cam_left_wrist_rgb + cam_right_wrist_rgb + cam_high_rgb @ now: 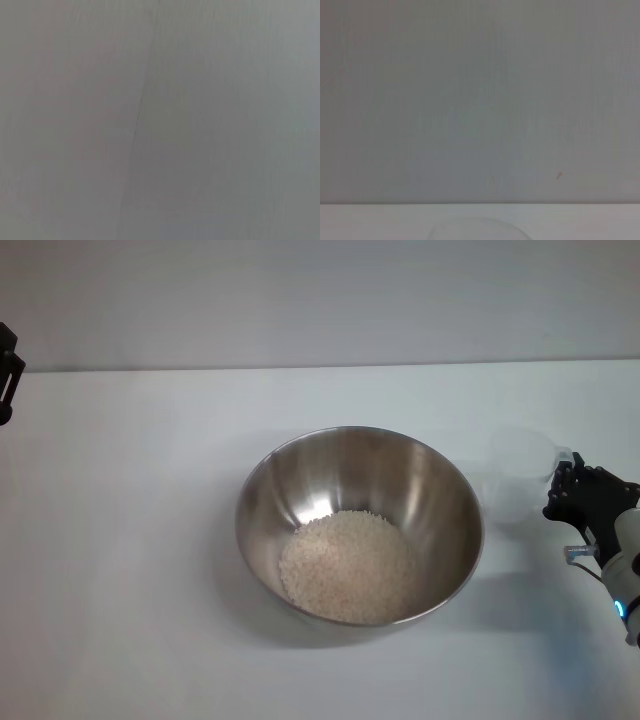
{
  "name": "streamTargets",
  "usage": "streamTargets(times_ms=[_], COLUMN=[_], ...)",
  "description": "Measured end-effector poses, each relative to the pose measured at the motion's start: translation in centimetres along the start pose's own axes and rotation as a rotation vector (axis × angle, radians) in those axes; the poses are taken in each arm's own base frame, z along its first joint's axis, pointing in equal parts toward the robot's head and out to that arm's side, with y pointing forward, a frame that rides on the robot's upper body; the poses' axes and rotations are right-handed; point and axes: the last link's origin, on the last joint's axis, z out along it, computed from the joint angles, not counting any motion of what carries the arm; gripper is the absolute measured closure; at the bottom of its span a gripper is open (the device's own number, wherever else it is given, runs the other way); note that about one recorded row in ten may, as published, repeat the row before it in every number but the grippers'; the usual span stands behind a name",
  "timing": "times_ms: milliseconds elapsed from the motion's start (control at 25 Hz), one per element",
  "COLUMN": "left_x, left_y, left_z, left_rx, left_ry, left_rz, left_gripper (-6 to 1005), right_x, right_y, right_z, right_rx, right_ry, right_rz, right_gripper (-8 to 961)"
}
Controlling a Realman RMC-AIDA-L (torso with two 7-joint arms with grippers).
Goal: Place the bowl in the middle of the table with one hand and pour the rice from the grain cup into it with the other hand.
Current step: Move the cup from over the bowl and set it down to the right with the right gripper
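Observation:
The steel bowl [440, 490] stands in the middle of the white table [130, 570]. A mound of pale rice [348, 565] lies in its bottom. The clear grain cup [520, 475] stands upright on the table just right of the bowl and looks empty. Its small handle points toward my right gripper [572, 492], which is close against that handle at the right edge of the head view. A faint curved rim of the grain cup [480, 232] shows in the right wrist view. My left gripper [8, 370] hangs at the far left edge, well away from the bowl.
A plain grey wall [320, 300] runs behind the table's far edge. The left wrist view holds only a flat grey surface [160, 120]. Bare tabletop lies to the left of the bowl and in front of it.

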Motion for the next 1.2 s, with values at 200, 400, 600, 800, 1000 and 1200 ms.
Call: streamTargets(times_ms=[200, 400, 600, 800, 1000, 1200], left_x=[0.0, 0.1, 0.1, 0.1, 0.1, 0.1], left_y=[0.0, -0.1, -0.1, -0.2, -0.2, -0.2], left_z=[0.0, 0.0, 0.0, -0.1, -0.3, -0.4], left_rx=[0.002, 0.003, 0.003, 0.006, 0.006, 0.004], left_ry=[0.001, 0.004, 0.005, 0.003, 0.004, 0.009], left_rz=[0.0, 0.0, 0.0, 0.002, 0.002, 0.0], left_gripper=[154, 153, 151, 150, 149, 148], right_x=[0.1, 0.3, 0.4, 0.5, 0.7, 0.9], right_y=[0.0, 0.1, 0.1, 0.1, 0.1, 0.4], right_z=[-0.2, -0.4, -0.6, -1.3, -1.8, -2.1], right_rx=[0.002, -0.005, -0.004, -0.006, -0.007, -0.014], right_ry=[0.001, 0.002, 0.001, -0.019, -0.021, -0.019], right_rz=[0.003, 0.0, 0.002, 0.002, 0.004, 0.008], right_gripper=[890, 885, 880, 880, 880, 880])
